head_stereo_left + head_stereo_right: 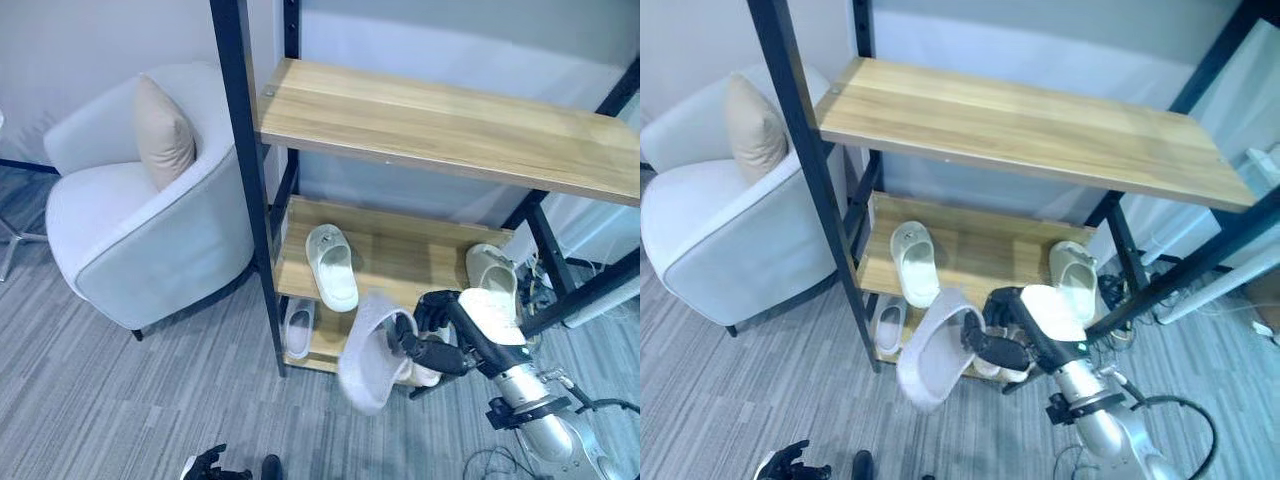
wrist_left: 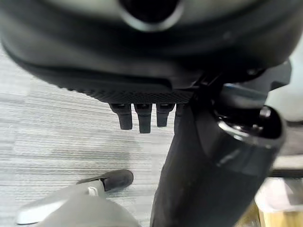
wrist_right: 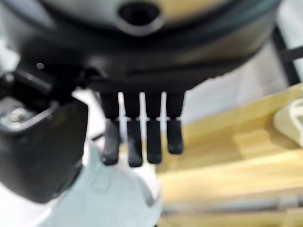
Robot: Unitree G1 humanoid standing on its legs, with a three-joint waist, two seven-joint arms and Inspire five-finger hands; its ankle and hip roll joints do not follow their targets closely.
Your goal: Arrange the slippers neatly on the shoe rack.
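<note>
Right hand (image 1: 432, 340) has its fingers and thumb pinched on a white slipper (image 1: 368, 355), which hangs tilted in the air just in front of the shoe rack (image 1: 250, 190). On the rack's middle shelf (image 1: 400, 255) one slipper (image 1: 331, 265) lies toward the left and another (image 1: 493, 272) sits at the right end. A smaller one (image 1: 298, 326) rests on the lowest shelf. Left hand (image 1: 212, 464) is low over the grey floor (image 1: 120, 390), fingers spread, holding nothing. A white armchair (image 1: 140, 220) with a beige cushion (image 1: 163, 130) stands left of the rack.
</note>
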